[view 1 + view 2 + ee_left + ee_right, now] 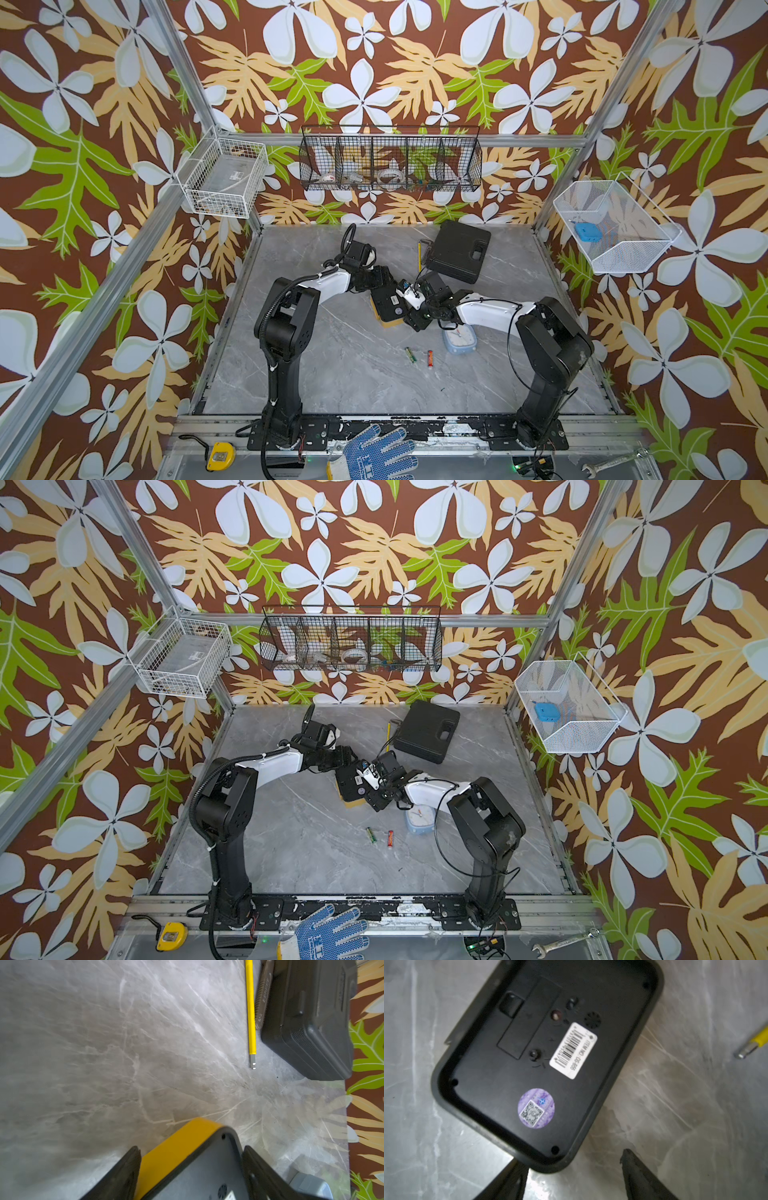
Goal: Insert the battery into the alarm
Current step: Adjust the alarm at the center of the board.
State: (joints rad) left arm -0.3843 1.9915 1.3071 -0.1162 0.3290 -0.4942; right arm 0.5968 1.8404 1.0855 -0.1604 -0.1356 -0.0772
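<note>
grey marble-look tabletop carries everything. two black-and-white arms fold inward, elbows out, wrists meeting near its centre.

the left gripper reaches in from 10 o'clock over a black-backed, yellow-sided rectangular plastic alarm clock. its fingers are wide and the clock's corner shows between them. the right wrist view shows nothing touching that corner, so i judge it hovering, not clamped. the right gripper comes in from 4 o'clock, fingers wide too and empty, above the near corner.

at 1 o'clock lies a black rectangular plastic tool case, with a yellow-sleeved metal rod just beside it.

the alarm clock lies back up at centre. it looks stiff, light and smooth-shelled, likely to skate on the slick top, so pin it across its short sides.

a light-blue rounded plastic clock sits at 4 o'clock of it, partly under the right forearm.

at 6 o'clock, apart from the alarm clock, lie a green cylindrical battery and a red cylindrical battery. they are small, hard and prone to roll, so pinch one across its middle.

the rectangular battery hatch looks shut, and its small latch tab probably wants opening first.
</note>
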